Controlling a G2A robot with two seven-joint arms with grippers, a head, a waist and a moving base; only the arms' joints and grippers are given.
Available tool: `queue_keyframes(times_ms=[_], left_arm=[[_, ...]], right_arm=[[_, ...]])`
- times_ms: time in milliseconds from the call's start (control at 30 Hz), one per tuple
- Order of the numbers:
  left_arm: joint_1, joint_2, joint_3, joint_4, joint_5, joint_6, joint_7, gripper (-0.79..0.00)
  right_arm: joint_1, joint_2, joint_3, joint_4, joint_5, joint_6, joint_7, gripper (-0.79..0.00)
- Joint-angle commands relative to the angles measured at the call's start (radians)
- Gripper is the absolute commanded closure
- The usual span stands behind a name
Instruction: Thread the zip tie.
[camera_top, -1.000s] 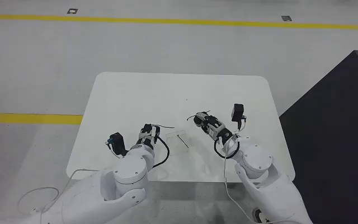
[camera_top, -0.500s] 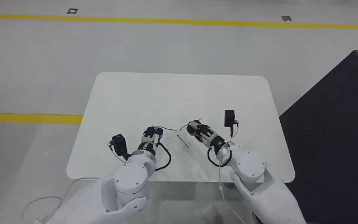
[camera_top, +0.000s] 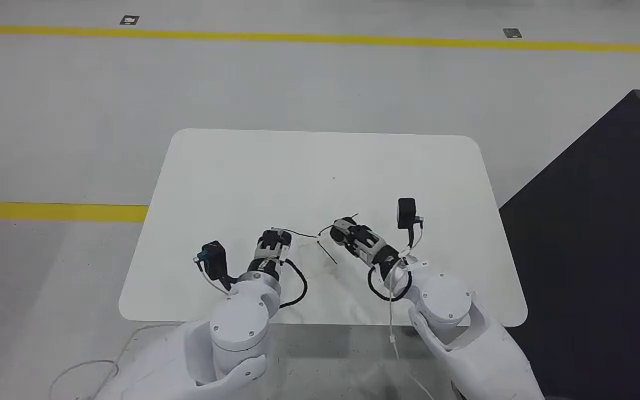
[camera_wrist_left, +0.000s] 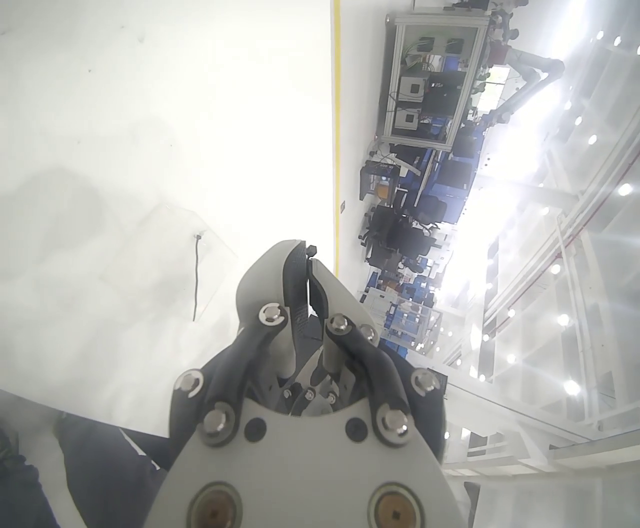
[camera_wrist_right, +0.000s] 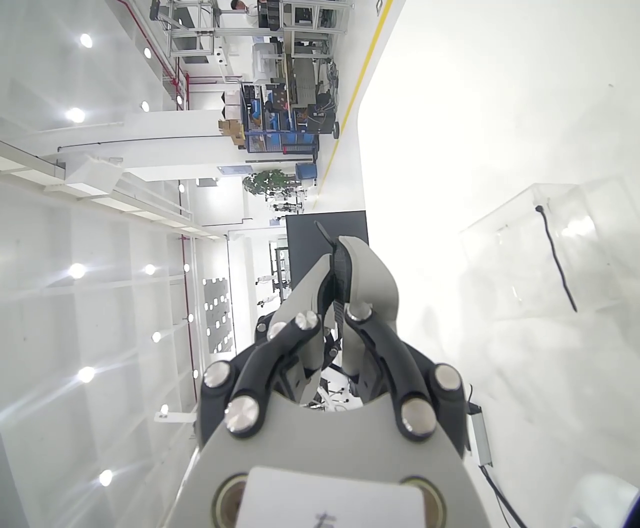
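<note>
Two thin black zip ties (camera_top: 300, 233), one from each gripper, reach toward each other in the short gap between my two grippers above the white table (camera_top: 400, 170). My left gripper (camera_top: 272, 238) is shut on one tie; in the left wrist view a small black piece of the zip tie (camera_wrist_left: 313, 248) pokes out past the tips of the left gripper (camera_wrist_left: 306, 255). My right gripper (camera_top: 338, 232) is shut on the other tie, and in the right wrist view a black strip of zip tie (camera_wrist_right: 322, 231) sticks out from the tips of the right gripper (camera_wrist_right: 336, 250). The two grippers face each other near the table's front middle.
A clear plastic box (camera_top: 312, 252) lies on the table just below the gap between the grippers, with a third black zip tie (camera_wrist_right: 555, 260) lying in it; the same zip tie (camera_wrist_left: 195, 280) shows in the left wrist view. The table's front edge is close behind both wrists.
Both grippers have drawn closer together. The right gripper moved left and slightly toward the front, the left edged right, and the gap over the clear box narrowed.
</note>
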Motion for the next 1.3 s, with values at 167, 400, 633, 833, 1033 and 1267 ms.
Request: queue_keyframes(times_ms=[167, 400, 633, 833, 1033, 1267], left_arm=[[0.026, -0.022, -0.026, -0.005, 0.027, 0.027, -0.015, 0.000], [0.057, -0.041, -0.061, -0.018, 0.054, 0.040, -0.027, 0.000], [0.085, -0.060, -0.098, -0.010, 0.076, 0.054, -0.032, 0.000], [0.102, -0.077, -0.120, -0.005, 0.095, 0.068, -0.044, 0.000], [0.125, -0.092, -0.139, -0.005, 0.126, 0.085, -0.065, 0.000], [0.159, -0.106, -0.172, -0.003, 0.159, 0.098, -0.079, 0.000]], right_arm=[[-0.002, -0.002, -0.004, -0.002, -0.005, 0.004, 0.005, 0.000], [-0.002, -0.002, -0.004, -0.002, -0.005, 0.004, 0.005, 0.000], [-0.002, -0.002, -0.004, -0.002, -0.005, 0.004, 0.005, 0.000], [-0.002, -0.002, -0.004, -0.002, -0.005, 0.004, 0.005, 0.000], [-0.002, -0.002, -0.004, -0.002, -0.005, 0.004, 0.005, 0.000], [-0.002, -0.002, -0.004, -0.002, -0.005, 0.004, 0.005, 0.000]])
